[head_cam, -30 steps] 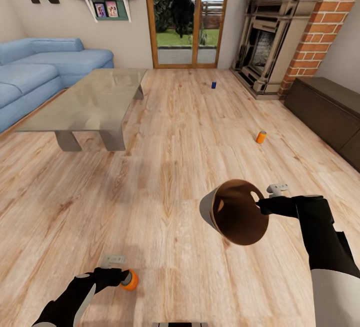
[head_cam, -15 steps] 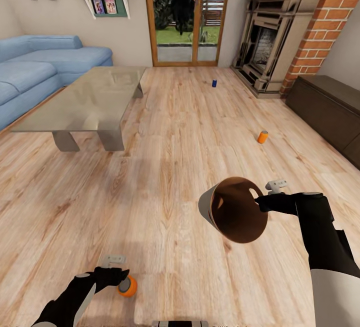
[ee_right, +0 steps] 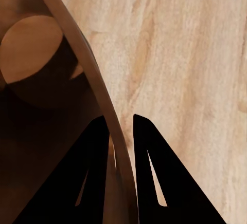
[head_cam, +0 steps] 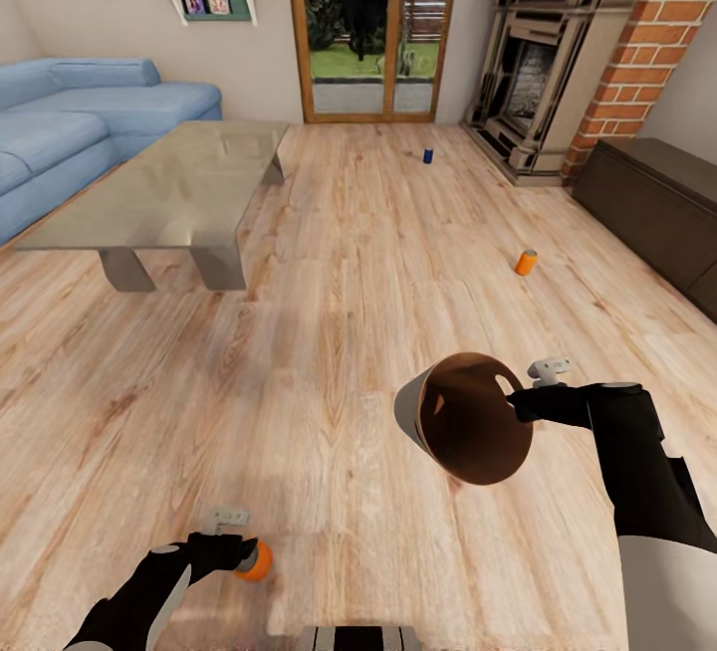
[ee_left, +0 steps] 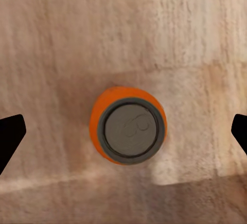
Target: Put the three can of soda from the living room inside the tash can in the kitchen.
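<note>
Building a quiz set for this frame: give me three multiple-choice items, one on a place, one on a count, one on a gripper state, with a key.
1. Where does the dark blue can stand?
A. On the glass coffee table
B. On the floor near the fireplace
C. Inside the bin

2. How many soda cans show in the head view?
A. One
B. Two
C. Three

3. What is the right gripper doing?
A. Hanging open over the floor
B. Pinching the bin's rim
C. Holding an orange can

Key:
1 B: the can sits on the wood floor just ahead of the fireplace.
2 C: the blue one, an orange can on the floor by the dark cabinet, and another orange can under the left gripper.
3 B: the right wrist view shows its fingers either side of the wall of the bin.
</note>
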Robot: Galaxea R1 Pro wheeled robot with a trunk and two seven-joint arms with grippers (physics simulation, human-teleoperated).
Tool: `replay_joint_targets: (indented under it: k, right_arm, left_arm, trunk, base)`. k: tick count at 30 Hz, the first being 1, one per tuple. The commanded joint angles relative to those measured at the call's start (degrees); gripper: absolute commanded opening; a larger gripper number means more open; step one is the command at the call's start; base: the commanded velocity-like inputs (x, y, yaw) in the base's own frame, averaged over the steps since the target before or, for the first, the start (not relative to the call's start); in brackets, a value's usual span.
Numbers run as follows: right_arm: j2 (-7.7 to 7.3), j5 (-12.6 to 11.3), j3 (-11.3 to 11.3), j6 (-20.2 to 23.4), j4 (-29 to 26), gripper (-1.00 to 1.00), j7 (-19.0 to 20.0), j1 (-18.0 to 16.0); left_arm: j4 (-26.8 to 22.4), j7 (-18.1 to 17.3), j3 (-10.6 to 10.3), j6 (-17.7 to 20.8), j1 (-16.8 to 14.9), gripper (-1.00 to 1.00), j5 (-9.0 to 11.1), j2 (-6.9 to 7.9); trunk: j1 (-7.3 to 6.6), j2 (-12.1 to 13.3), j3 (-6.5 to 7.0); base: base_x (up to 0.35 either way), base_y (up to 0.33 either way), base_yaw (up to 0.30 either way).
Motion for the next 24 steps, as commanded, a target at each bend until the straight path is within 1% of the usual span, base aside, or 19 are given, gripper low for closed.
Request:
replay_joint_targets:
  k: [1, 7, 22, 24]
  right_arm:
    - [0.01, -1.12, 0.03, 0.50, -0.01, -1.00, 0.44, -0.02]
    - [0.01, -1.12, 0.11, 0.44, -0.01, -1.00, 0.45, -0.02]
    - [0.11, -1.12, 0.23, 0.43, -0.06, -1.00, 0.53, 0.06]
    - [0.15, -1.12, 0.23, 0.43, -0.06, -1.00, 0.53, 0.07]
  left_arm:
    - [-0.03, -0.01, 0.00, 0.00, 0.00, 1.00, 0.01, 0.00]
    - [-0.25, -0.02, 0.00, 0.00, 0.00, 1.00, 0.01, 0.00]
    - [-0.59, 0.01, 0.00, -0.03, 0.00, 1.00, 0.05, 0.00]
    - [-0.57, 0.00, 0.00, -0.02, 0.00, 1.00, 0.04, 0.00]
  trunk:
    - [0.22, -0.42, -0.27]
    - [1.53, -2.83, -1.87]
    - [1.53, -2.83, -3.16]
    - [1.97, -3.63, -3.59]
  base:
    - [0.000, 0.000, 0.000]
    - [0.000, 0.000, 0.000]
    - [0.000, 0.000, 0.000]
    - [0.000, 0.000, 0.000]
